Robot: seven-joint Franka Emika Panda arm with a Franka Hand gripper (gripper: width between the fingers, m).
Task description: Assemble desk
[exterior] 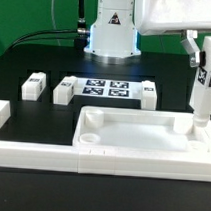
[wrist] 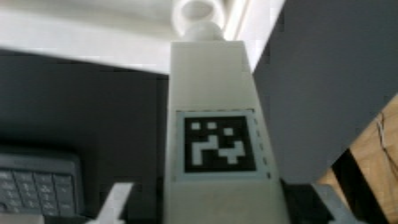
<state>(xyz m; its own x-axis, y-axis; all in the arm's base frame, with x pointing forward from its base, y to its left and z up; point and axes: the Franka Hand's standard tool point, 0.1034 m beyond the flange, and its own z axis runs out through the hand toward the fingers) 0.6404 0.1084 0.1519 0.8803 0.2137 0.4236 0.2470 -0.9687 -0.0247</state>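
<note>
The white tray-like tabletop [exterior: 132,135] lies rim-up at the front of the table. My gripper [exterior: 203,59] is shut on a white square leg [exterior: 203,99] and holds it upright. The leg's lower end is at the tabletop's far corner on the exterior view's right; I cannot tell whether it is seated there. In the wrist view the leg [wrist: 217,90] runs away from my gripper [wrist: 214,208] between the fingers [wrist: 118,205], showing a black-white tag [wrist: 217,140] and a round tip [wrist: 199,18]. Loose legs lie at the left [exterior: 33,85], [exterior: 63,90] and beside the marker board [exterior: 149,93].
The marker board [exterior: 104,90] lies behind the tabletop. A long white border rail [exterior: 31,152] runs along the front left, with an upturned end [exterior: 1,113]. The robot base [exterior: 112,34] stands at the back centre.
</note>
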